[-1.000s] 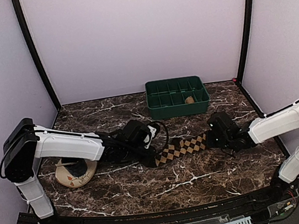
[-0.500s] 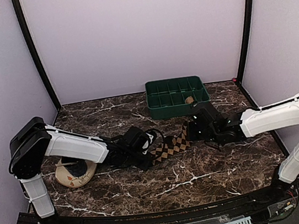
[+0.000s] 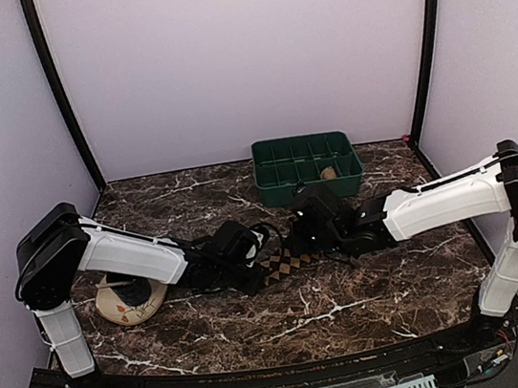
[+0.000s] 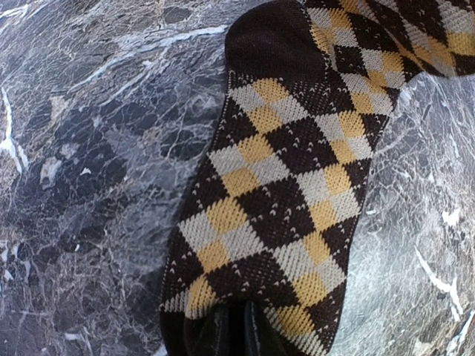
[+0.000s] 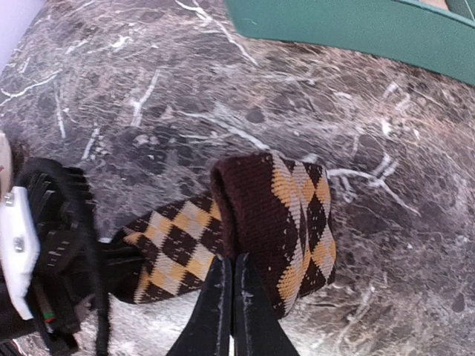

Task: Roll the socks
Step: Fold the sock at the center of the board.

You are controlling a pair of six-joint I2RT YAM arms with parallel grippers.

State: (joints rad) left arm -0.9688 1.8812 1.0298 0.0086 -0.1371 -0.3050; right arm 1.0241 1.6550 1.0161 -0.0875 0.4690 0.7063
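One sock [image 3: 286, 263] with a brown, black and cream diamond check lies mid-table between both grippers. In the left wrist view the sock [image 4: 274, 185] stretches away flat, and my left gripper [image 4: 231, 330] pinches its near end, fingers close together. My right gripper [image 5: 232, 278] is shut on the dark brown end of the sock [image 5: 286, 215], which is folded back over the rest into a thick hump. From above, the left gripper [image 3: 249, 271] and right gripper [image 3: 306, 242] stand close together. A small tan thing [image 3: 329, 172], maybe another sock, lies in the green tray.
A green compartment tray [image 3: 303, 140] stands at the back centre, and its wall [image 5: 356, 26] is close behind the right gripper. A round cream dish [image 3: 131, 301] with orange marks sits under the left arm. The lilac walls enclose the marble table [image 3: 334, 314].
My right gripper has carried the sock's end leftward, folding it over towards the left gripper. The sock's visible length has shrunk. The left gripper has barely moved and has closed a little more.
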